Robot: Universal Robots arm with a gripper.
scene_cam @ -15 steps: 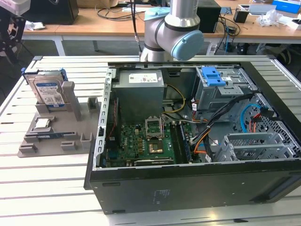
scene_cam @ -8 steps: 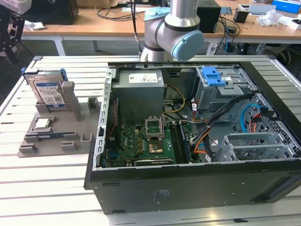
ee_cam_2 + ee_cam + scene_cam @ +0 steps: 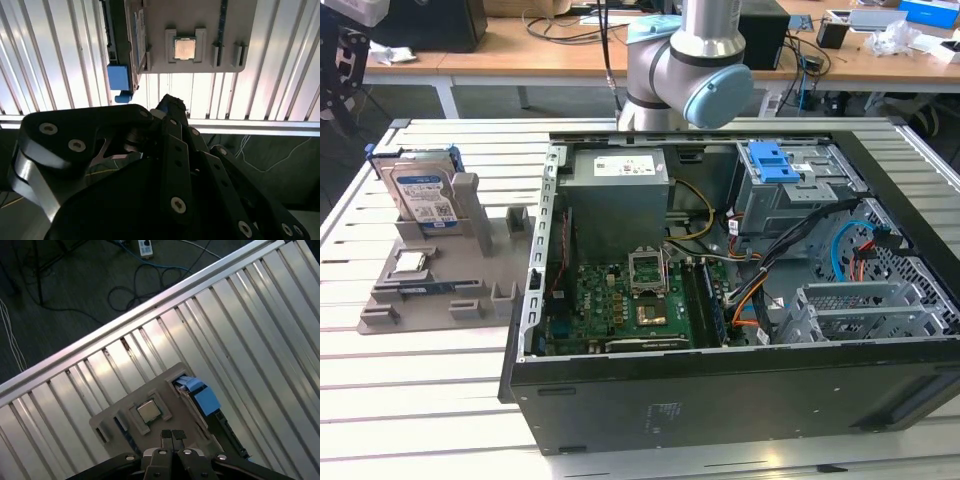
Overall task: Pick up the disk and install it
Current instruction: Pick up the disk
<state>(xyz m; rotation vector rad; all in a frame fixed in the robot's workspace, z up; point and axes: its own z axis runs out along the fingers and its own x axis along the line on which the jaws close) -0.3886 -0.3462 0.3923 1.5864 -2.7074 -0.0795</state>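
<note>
"Looking for the disk first: where does it sit?"

"Outside the computer case, on the exterior view's left of it. It stands on edge in a grey holder on the slatted desk, with its label face turned to the camera. Both wrist views catch it edge-on from above."

"And the hand?"

"The hand hangs high over the holder, well apart from the disk. Its fingertips are pressed together with nothing between them."

"So what does a good approach take?"

"I judge the step in hand to be the reach for the disk. The fingers must part wider than the disk is thick before they go down. They should line up with its two flat faces and meet it midway along the top edge, so it lifts without tipping. A straight vertical path seems wise, since the holder's upright posts stand just beside the disk. The small square chip, lying flat in its own pocket of the holder farther from the case's back end, should be left alone."

"Any writing to read?"

"A white-and-blue label covers the disk's face, but its print is too small to make out. A white sticker on the grey metal box inside the case is equally unreadable. No brand can be told."
</note>
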